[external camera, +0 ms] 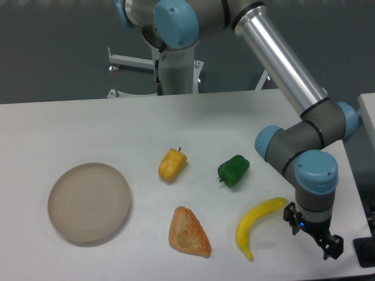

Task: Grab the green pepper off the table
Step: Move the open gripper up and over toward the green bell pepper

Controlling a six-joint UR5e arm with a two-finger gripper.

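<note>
Near the bench's (70,123) right front corner the tool (313,231) hangs spread wide, empty, the pepper (234,170) untouched mid-bench.

a glossy dark-green pepper (234,170), a yellow pepper (172,164), a yellow banana (256,224) and an orange-tan pastry (188,233) on a white table (88,126), beside a beige plate (89,202) and a silver, grey-and-blue arm (293,76).

end effector (316,237) finger gap too small to judge; arm (281,58) partly cut off at top edge
</note>
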